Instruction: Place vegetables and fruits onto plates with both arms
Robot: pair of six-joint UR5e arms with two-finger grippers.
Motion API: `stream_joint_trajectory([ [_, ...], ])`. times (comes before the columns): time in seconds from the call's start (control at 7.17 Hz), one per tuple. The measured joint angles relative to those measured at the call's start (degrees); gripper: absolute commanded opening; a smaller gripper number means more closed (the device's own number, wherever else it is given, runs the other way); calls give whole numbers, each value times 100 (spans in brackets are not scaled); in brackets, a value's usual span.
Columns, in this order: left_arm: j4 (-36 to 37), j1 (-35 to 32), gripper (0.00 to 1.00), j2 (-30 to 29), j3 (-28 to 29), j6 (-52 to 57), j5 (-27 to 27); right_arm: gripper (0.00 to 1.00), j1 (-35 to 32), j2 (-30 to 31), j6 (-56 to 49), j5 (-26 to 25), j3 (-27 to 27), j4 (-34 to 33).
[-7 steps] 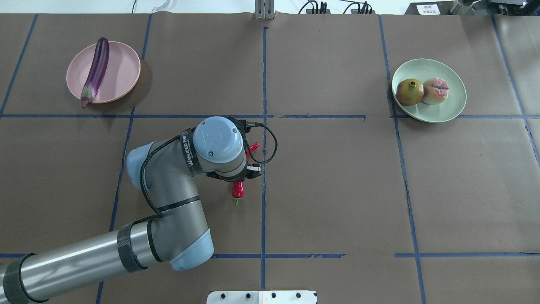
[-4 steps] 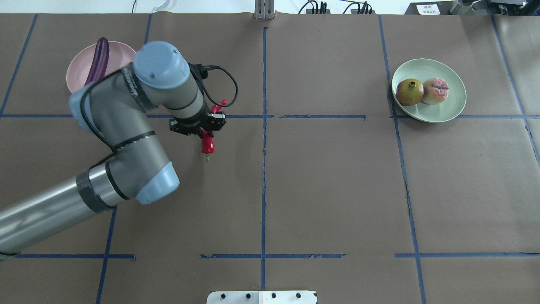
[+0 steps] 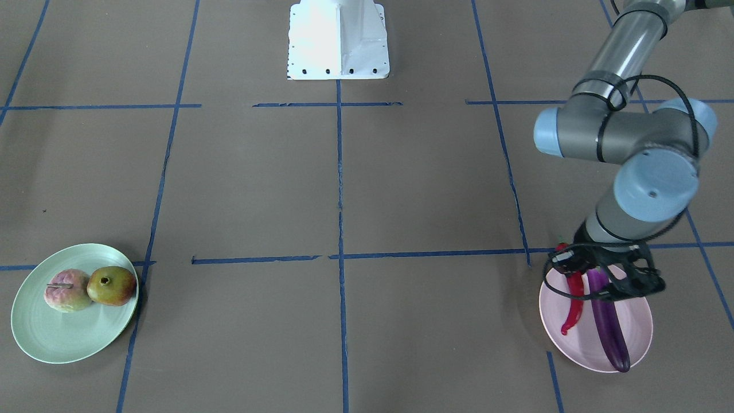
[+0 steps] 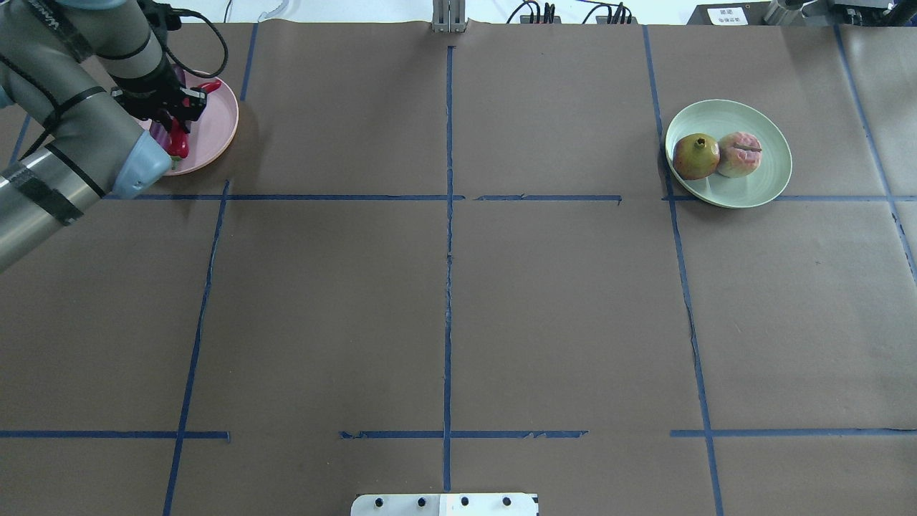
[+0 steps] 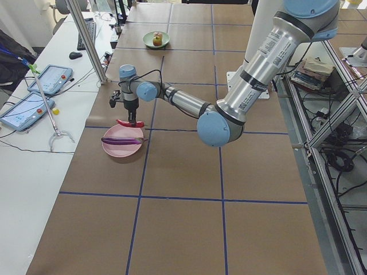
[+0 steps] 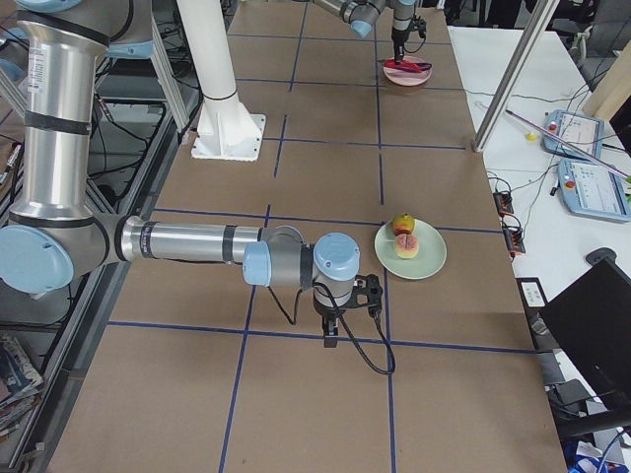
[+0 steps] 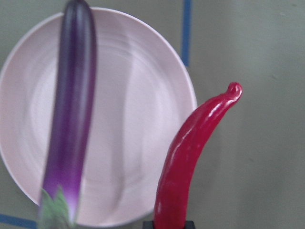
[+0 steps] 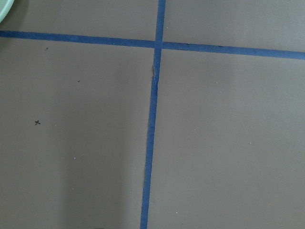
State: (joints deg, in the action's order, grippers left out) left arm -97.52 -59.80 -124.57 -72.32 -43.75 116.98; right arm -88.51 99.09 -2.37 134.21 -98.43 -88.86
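Note:
My left gripper is shut on the stem end of the red chili pepper and holds it above the pink plate. In the left wrist view the chili hangs over the plate's rim, beside the purple eggplant that lies on the plate. The two fruits, yellow-green and red and pale pink-green, sit on the mint green plate. My right gripper shows only in the exterior right view, low over bare table near the green plate; I cannot tell whether it is open or shut.
The white robot base stands at the table's near edge. Blue tape lines cross the brown table cover. Side benches with tablets flank the table's far edge.
My left arm has carried the chili from the table's middle to the far left, from open table to over the pink plate. The fruits and the green plate have not moved.

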Motion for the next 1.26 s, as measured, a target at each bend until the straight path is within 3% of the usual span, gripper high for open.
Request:
stream_joint_trajectory([
  [0.28,-550,-138,100,-31,608,261,1,100,0,-3,0,0,0,0],
  [0.56,-614,-239,100,-67,658,478,389,100,0,-4,0,0,-1,0],
  [0.98,-573,-911,100,208,428,1561,1297,100,0,-2,-12,0,-3,0],
  [1.26,-233,-1383,100,749,-99,2544,1440,100,0,4,-29,0,-8,0],
])
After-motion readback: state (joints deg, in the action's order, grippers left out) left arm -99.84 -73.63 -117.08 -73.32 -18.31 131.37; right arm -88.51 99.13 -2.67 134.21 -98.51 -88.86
